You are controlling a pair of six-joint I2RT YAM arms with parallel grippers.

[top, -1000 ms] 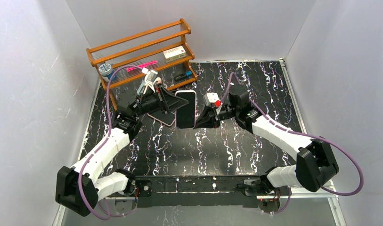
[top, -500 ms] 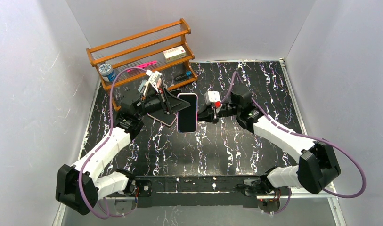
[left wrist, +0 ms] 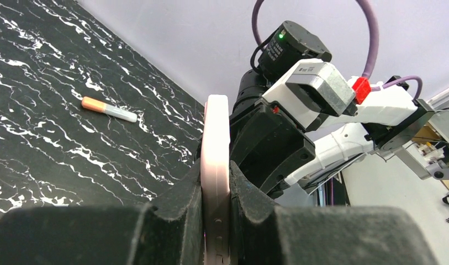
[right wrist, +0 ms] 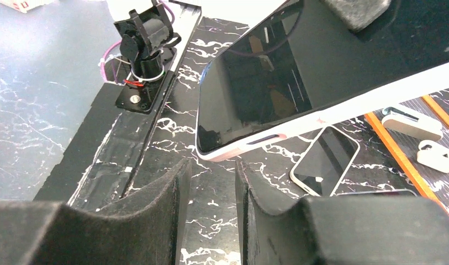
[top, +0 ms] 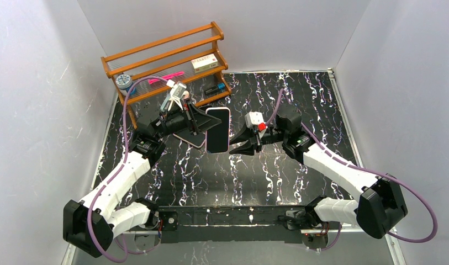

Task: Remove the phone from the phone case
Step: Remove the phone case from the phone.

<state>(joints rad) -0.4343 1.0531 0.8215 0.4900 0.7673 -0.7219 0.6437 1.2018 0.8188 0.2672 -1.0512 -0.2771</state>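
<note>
Clamped between the left jaws: the pink phone case (left wrist: 215, 165), edge-up and clear of the tabletop (top: 266, 182), with the phone (top: 217, 128) seated inside, dark screen showing. Parted by a narrow gap, the right jaws, just beside the phone's lower corner and holding nothing. Under the left jaws, flat on the tabletop, a second phone (right wrist: 324, 160). Farther behind the left jaws, a wooden rack (top: 167, 61).

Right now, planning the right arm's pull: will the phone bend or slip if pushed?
Probably stiff: the phone juts from the left fingers without sagging. Its glossy screen likely slips under a push; the case edge should grip better.
</note>
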